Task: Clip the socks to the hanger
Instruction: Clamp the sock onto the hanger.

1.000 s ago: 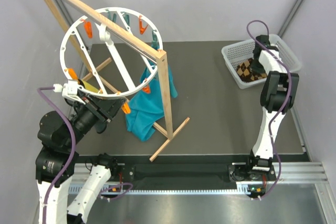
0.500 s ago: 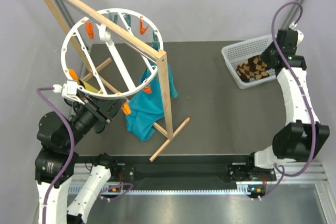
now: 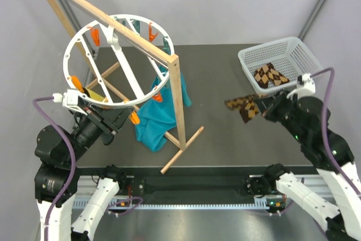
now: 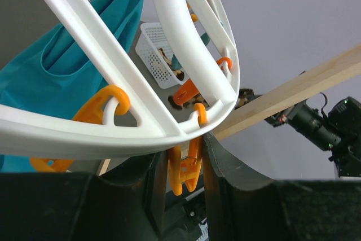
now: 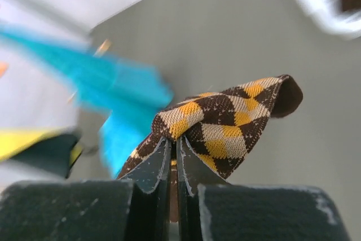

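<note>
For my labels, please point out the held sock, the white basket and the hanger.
held sock (image 3: 243, 107), top view, its patterned middle.
white basket (image 3: 271, 46), top view, its far wall.
hanger (image 4: 189, 29), left wrist view, its white rim.

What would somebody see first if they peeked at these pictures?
Probably the big white round hanger with orange clips, hanging from a wooden frame at the left, with a teal cloth dangling below it. Next, the brown diamond-patterned sock pinched in the right arm's fingers, up in the air near the white basket.
</note>
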You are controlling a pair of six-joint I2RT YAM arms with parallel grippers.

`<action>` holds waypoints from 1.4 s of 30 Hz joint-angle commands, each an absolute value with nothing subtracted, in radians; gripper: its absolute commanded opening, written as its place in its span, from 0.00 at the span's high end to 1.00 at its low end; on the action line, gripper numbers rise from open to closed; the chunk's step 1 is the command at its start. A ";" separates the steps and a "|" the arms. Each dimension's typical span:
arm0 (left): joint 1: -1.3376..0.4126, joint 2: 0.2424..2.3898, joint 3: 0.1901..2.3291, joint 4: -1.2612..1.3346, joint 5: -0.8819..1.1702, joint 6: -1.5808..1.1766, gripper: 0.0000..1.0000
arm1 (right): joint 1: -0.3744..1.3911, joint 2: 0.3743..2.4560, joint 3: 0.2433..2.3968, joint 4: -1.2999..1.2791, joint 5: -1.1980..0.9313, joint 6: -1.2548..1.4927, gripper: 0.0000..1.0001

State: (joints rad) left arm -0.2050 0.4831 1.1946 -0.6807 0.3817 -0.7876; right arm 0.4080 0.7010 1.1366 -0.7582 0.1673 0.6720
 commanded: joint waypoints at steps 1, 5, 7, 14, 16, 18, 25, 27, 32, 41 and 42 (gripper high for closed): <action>-0.207 0.469 1.197 -0.643 0.394 -0.802 1.00 | 0.567 0.634 1.077 -0.876 0.213 0.833 1.00; -0.209 0.465 1.193 -0.643 0.390 -0.810 1.00 | 0.785 0.584 1.008 -0.850 0.227 0.936 1.00; -0.209 0.466 1.193 -0.643 0.394 -0.819 1.00 | 0.860 0.597 0.977 -0.827 0.265 0.972 1.00; -0.207 0.466 1.189 -0.660 0.385 -0.810 1.00 | 1.510 0.854 1.037 -0.755 0.681 1.155 1.00; -0.207 0.465 1.180 -0.655 0.387 -0.808 1.00 | 1.593 0.940 1.136 -0.758 0.776 1.175 1.00; -0.207 0.457 1.167 -0.635 0.409 -0.807 1.00 | 1.649 1.046 1.208 -0.724 0.801 1.206 1.00; -0.207 0.377 1.103 -0.506 0.468 -0.779 1.00 | 1.681 1.256 1.312 -0.545 0.821 1.350 1.00; -0.207 0.365 1.106 -0.503 0.483 -0.764 1.00 | 1.684 1.278 1.307 -0.488 0.845 1.411 1.00; -0.207 0.331 1.100 -0.483 0.529 -0.729 1.00 | 1.684 1.310 1.322 -0.388 0.879 1.468 1.00; -0.207 0.298 1.091 -0.476 0.549 -0.652 1.00 | 1.675 1.430 1.540 -0.423 0.931 1.456 1.00; -0.207 0.299 1.089 -0.477 0.551 -0.650 1.00 | 1.674 1.446 1.564 -0.426 0.931 1.448 1.00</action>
State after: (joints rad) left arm -0.2050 0.3088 1.0954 -0.5186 0.5125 -0.6918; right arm 1.6684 1.4086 1.4673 -0.4564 0.8841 1.4517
